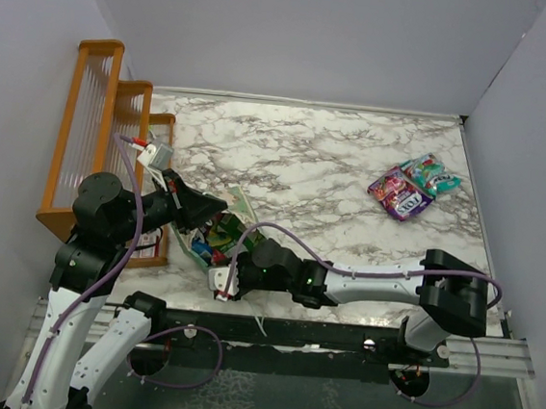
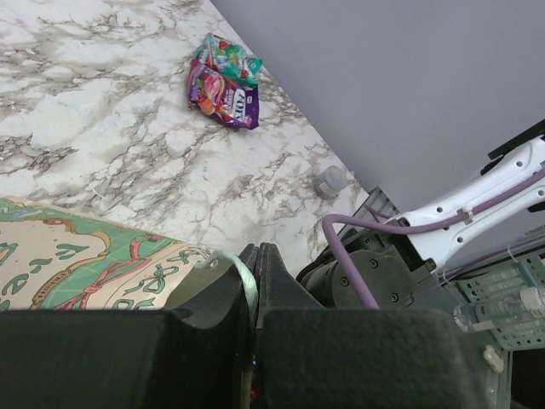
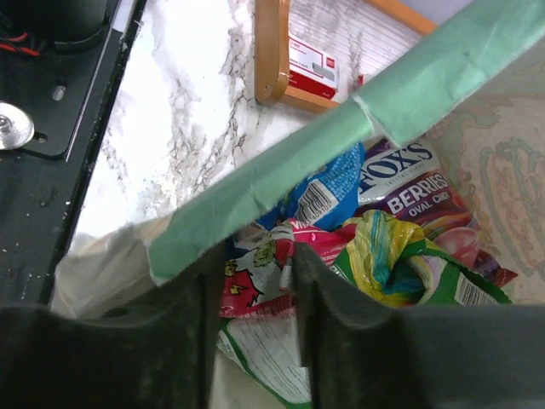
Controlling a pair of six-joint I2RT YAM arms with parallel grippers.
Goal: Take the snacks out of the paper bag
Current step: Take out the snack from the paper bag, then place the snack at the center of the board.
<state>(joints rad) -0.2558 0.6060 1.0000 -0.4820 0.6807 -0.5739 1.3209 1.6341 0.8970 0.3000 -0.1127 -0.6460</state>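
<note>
The mint-green paper bag [image 1: 238, 204] stands upright at the near left, mouth facing up. My left gripper [image 1: 198, 209] is shut on the bag's rim and white string handle [image 2: 241, 277], beside the cream front panel [image 2: 60, 264]. My right gripper [image 1: 226, 279] is inside the bag's mouth, and its fingers [image 3: 253, 266] close on a red snack packet [image 3: 251, 277]. Blue [image 3: 328, 194], purple [image 3: 417, 192] and yellow-green [image 3: 387, 256] packets lie deeper in, under the green rim [image 3: 281, 170]. A teal packet [image 1: 432, 173] and a pink-purple one [image 1: 399, 194] lie on the table at the far right.
An orange wooden rack [image 1: 89, 129] stands along the left wall, with a red-and-white box [image 3: 312, 66] at its foot. A small translucent disc [image 2: 330, 181] lies near the right arm's base. Grey walls close in the marble table [image 1: 306, 159] on three sides.
</note>
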